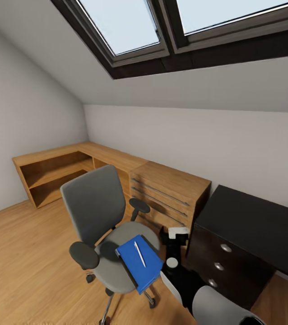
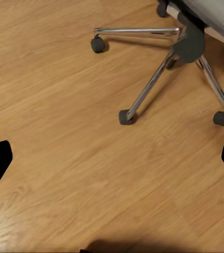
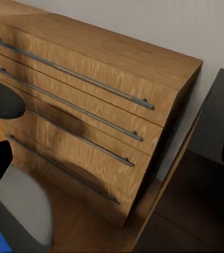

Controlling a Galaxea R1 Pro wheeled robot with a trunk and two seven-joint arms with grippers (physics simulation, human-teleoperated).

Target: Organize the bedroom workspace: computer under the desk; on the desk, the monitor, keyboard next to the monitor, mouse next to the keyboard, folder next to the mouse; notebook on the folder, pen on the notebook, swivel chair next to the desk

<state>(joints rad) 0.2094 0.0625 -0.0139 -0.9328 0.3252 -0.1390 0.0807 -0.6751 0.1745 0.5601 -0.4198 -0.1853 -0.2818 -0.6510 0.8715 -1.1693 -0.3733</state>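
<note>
Black fingertips of the left gripper (image 2: 112, 158) sit wide apart at the two edges of the left wrist view, spread and holding nothing, aimed straight down at the honey-coloured wooden plank floor (image 2: 64, 158) beside the chrome five-star base of the grey-upholstered swivel chair (image 2: 185, 47). Likewise the right gripper (image 3: 112, 158) is spread and empty, pointing obliquely down at the light wooden drawer unit with long metal handles (image 3: 90, 95). From the head, the robot's white and black right arm (image 1: 180, 266) reaches forward between the chair (image 1: 99, 212) and the matte black desk (image 1: 252, 225). On the chair seat lies the flat bright blue folder (image 1: 139, 264), overhanging the front edge, with the slim whitish pen (image 1: 139, 253) resting on top.
</note>
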